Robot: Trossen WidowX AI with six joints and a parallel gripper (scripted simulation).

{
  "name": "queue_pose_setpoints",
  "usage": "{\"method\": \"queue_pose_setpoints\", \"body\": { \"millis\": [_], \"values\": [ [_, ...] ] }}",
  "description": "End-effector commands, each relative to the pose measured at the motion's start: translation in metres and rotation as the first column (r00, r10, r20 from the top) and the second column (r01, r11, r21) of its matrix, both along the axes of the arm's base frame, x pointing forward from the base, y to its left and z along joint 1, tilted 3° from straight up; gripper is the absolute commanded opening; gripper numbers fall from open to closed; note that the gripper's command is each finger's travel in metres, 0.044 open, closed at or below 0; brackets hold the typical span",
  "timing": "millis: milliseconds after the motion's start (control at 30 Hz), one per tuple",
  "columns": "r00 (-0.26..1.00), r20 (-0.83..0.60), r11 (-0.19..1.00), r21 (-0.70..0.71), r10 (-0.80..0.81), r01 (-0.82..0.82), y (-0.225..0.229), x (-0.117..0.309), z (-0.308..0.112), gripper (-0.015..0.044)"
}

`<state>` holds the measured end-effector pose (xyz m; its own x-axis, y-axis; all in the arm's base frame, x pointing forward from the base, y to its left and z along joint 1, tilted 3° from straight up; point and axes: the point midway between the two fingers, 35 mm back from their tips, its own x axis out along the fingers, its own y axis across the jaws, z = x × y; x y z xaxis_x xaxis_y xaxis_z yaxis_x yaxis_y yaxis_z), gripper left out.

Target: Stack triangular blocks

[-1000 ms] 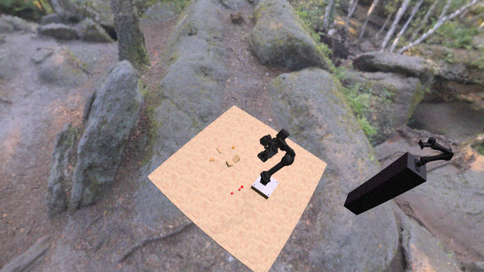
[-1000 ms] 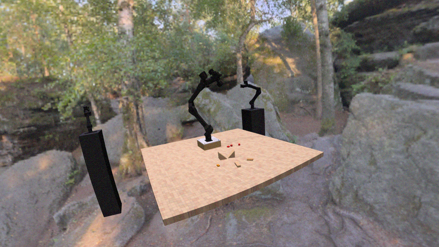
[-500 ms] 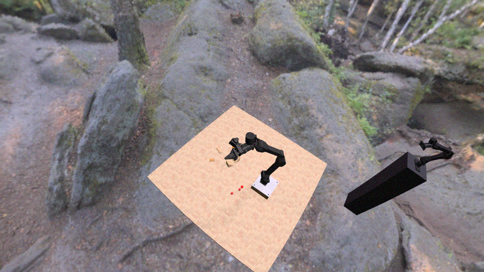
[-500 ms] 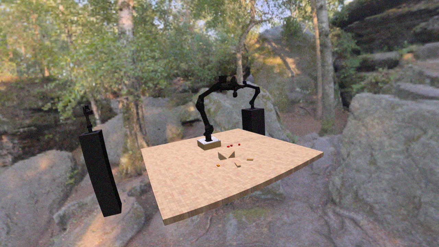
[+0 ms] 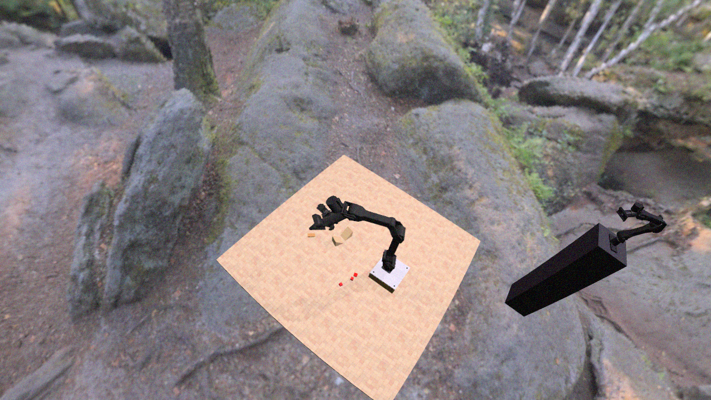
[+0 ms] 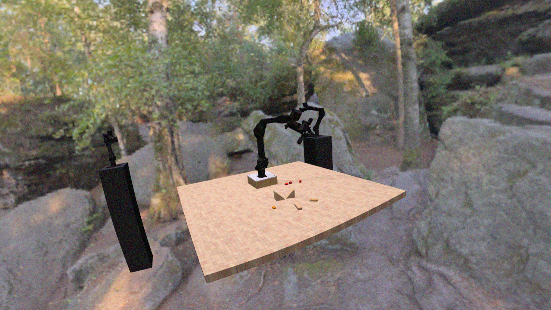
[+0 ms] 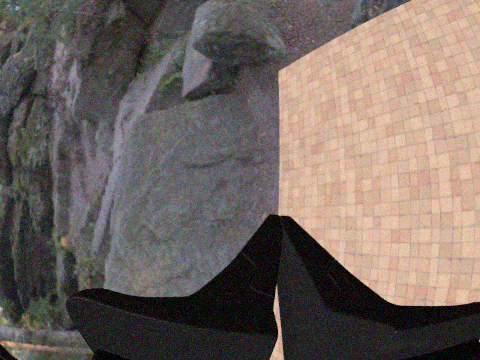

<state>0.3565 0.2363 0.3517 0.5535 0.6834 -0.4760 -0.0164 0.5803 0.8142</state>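
Two tan triangular blocks stand apart, side by side on the table, and their slopes form a V in the exterior view. One block [image 5: 346, 233] [image 6: 277, 196] is on the left in the exterior view; the other block [image 5: 338, 241] [image 6: 291, 194] is on the right. Neither shows in the wrist view. My gripper [image 5: 311, 228] [image 6: 313, 135] [image 7: 277, 225] is shut with its fingertips together and nothing between them. It is raised above the table, beyond the blocks from the arm's base.
A flat tan piece [image 5: 311, 235] [image 6: 313, 199], another thin piece [image 6: 298, 206] and a small orange block [image 6: 273, 207] lie around the triangular blocks. Three red cubes, one of them a separate cube [image 5: 340, 284] [image 6: 300, 181], lie near the arm's white-topped base [image 5: 397, 276] [image 6: 262, 176].
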Motion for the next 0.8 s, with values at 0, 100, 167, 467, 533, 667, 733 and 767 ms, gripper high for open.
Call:
{"method": "queue_pose_setpoints", "body": {
  "millis": [0, 100, 167, 467, 533, 667, 733, 767],
  "values": [
    [0.993, -0.075, 0.984, -0.159, -0.087, 0.074, -0.028, 0.032, -0.056, 0.0],
    [0.982, -0.126, 0.957, -0.273, -0.14, 0.101, -0.052, 0.048, -0.094, 0.0],
    [0.972, -0.161, 0.931, -0.347, -0.173, 0.108, -0.069, 0.056, -0.119, 0.0],
    [0.874, -0.38, 0.769, -0.639, -0.302, -0.012, -0.164, 0.064, -0.237, 0.0],
    [0.839, -0.437, 0.73, -0.68, -0.324, -0.072, -0.187, 0.058, -0.262, 0.0],
    [0.807, -0.483, 0.7, -0.703, -0.339, -0.126, -0.205, 0.052, -0.28, 0.0],
    [0.807, -0.483, 0.7, -0.703, -0.339, -0.126, -0.205, 0.052, -0.28, 0.0],
    [0.807, -0.483, 0.7, -0.703, -0.339, -0.126, -0.205, 0.052, -0.28, 0.0]
  ]
}}
